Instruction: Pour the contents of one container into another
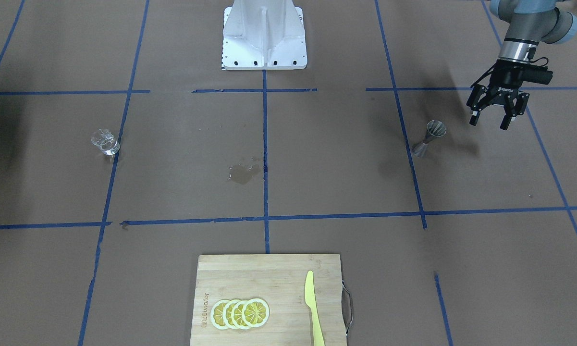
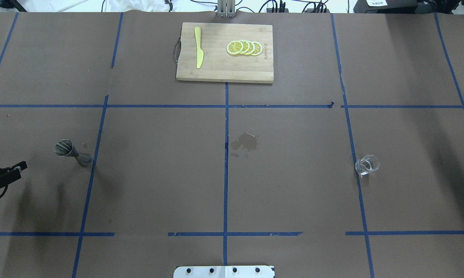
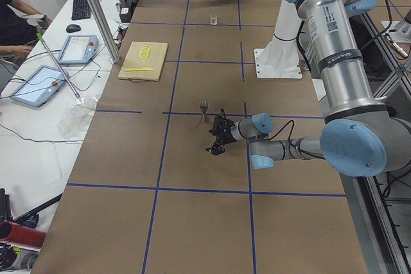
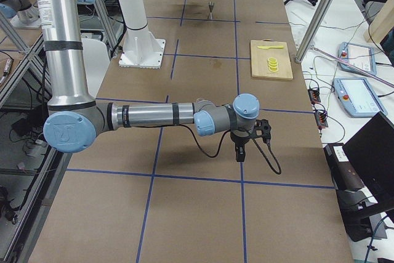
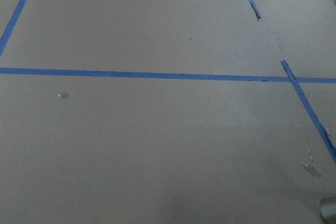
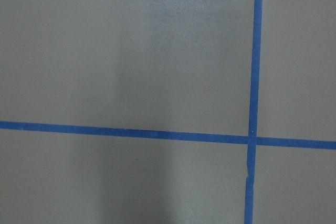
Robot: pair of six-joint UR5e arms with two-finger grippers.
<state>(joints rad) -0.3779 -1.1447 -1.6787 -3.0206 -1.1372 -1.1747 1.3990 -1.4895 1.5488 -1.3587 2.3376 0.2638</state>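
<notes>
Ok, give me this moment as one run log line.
pour: not started | left pincer: open, empty, near jigger, not touching | right pincer: open, away from glass cup | both containers upright

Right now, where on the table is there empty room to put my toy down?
The widest bare paper lies between the wet spot and the glass cup, and between the wet spot and the metal jigger. Crowded: the cutting board, with lemon slices and a knife, and beside the jigger, where the open left gripper hangs.
</notes>
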